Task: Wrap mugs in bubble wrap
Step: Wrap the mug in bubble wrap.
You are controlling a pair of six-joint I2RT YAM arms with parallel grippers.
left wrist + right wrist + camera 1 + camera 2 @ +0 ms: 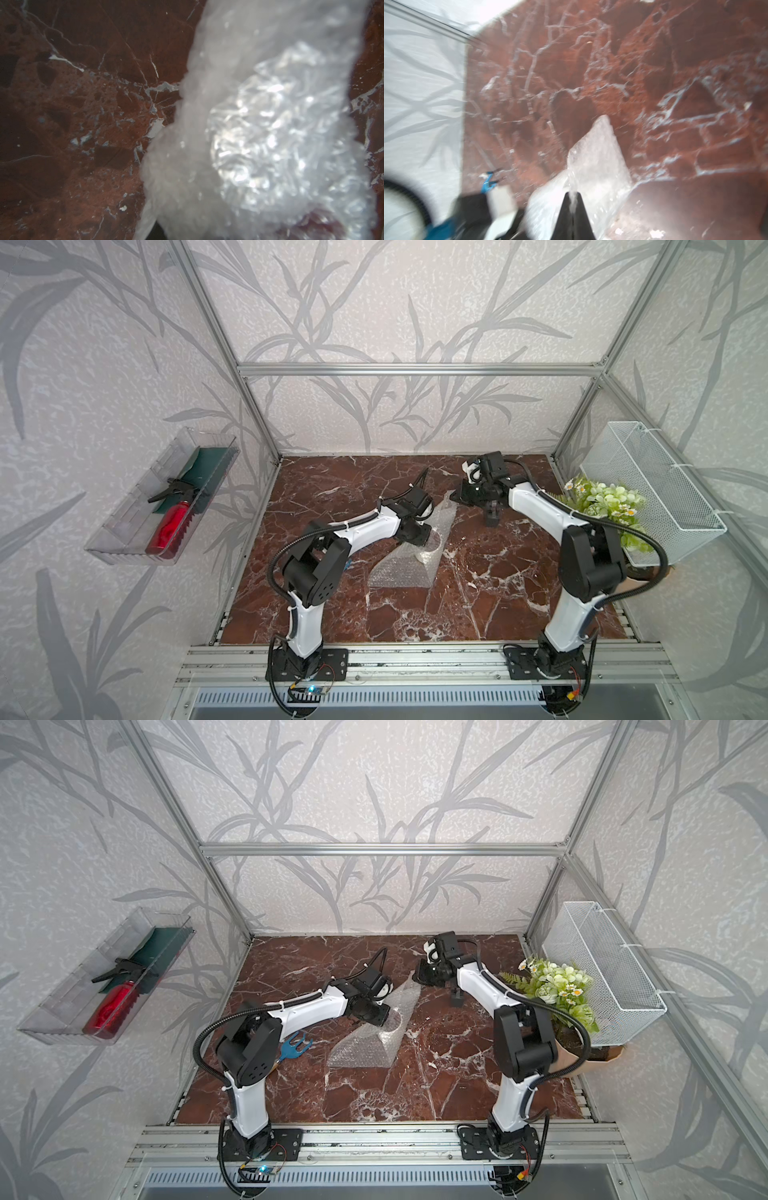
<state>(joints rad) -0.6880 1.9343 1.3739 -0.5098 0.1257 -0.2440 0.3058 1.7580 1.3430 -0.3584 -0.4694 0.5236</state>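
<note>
The table (457,605) under me is red-brown marble, with leaf-patterned walls around it. Nearest my bases, the wide end of the bubble wrap (399,572) lies flat on the table. From there the sheet runs away from me as one long, narrowing strip, rising over the mug (395,1020) and tapering to a corner at the far end.

The mug sits under the film about midway along that strip, its red inside showing dimly through. My left pincer (419,536) is right at it, on the side toward my left arm. Its wrist view is film with a trace of red, and bare table beside it, with the jaws hidden. The pincer is mostly closed, but I cannot tell whether it grips anything.

Farther out, my right pincer (572,194) is closed tight on the wrap's far corner, and a tongue of film stands up past its tips. From that pincer the mug lies back toward my bases and slightly toward my left arm, along the sheet's long axis. My left arm is the nearer to the mug. I judge the next move is to carry the held corner back along that line and over the mug.
</note>
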